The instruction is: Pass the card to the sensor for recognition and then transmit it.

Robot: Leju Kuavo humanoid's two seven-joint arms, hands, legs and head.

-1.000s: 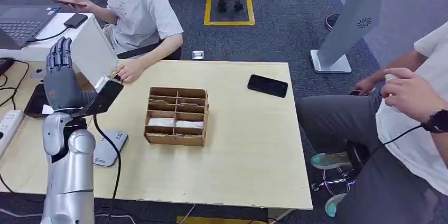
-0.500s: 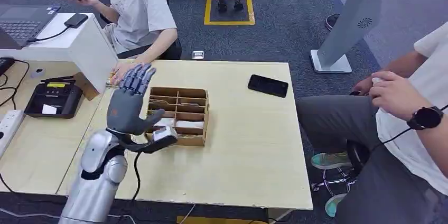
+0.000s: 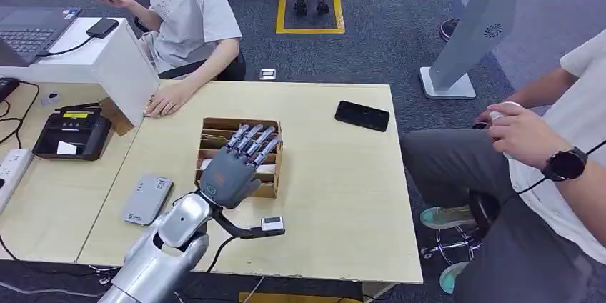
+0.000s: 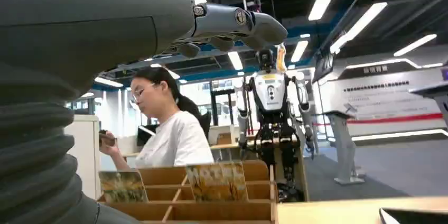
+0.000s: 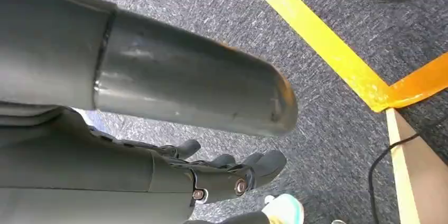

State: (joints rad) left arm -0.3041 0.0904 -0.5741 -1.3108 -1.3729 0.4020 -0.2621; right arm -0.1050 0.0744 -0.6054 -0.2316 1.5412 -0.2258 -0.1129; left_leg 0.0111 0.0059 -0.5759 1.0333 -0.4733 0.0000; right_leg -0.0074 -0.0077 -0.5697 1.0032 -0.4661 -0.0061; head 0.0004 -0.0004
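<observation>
A brown cardboard organiser box [image 3: 216, 128] stands in the middle of the wooden table [image 3: 336, 196]. My left hand [image 3: 238, 164] hovers over the box's near side, fingers stretched out and apart, holding nothing. In the left wrist view two picture cards [image 4: 122, 186] [image 4: 216, 180] stand upright in the box's compartments [image 4: 211, 211], just ahead of my left hand's fingers [image 4: 232, 22]. A flat grey sensor pad [image 3: 146, 199] lies on the table to the left of the box. My right hand [image 5: 232, 174] hangs beside my body above the carpet and holds nothing.
A black card terminal [image 3: 71, 131] sits on the side desk at the far left. A black phone [image 3: 362, 116] lies near the table's far right edge. One seated person rests a hand [image 3: 164, 103] on the far left corner. Another person [image 3: 543, 153] sits at the right.
My left arm has swung from the far left, by the black terminal, rightwards across the table to the box. The sensor pad it was covering now shows.
</observation>
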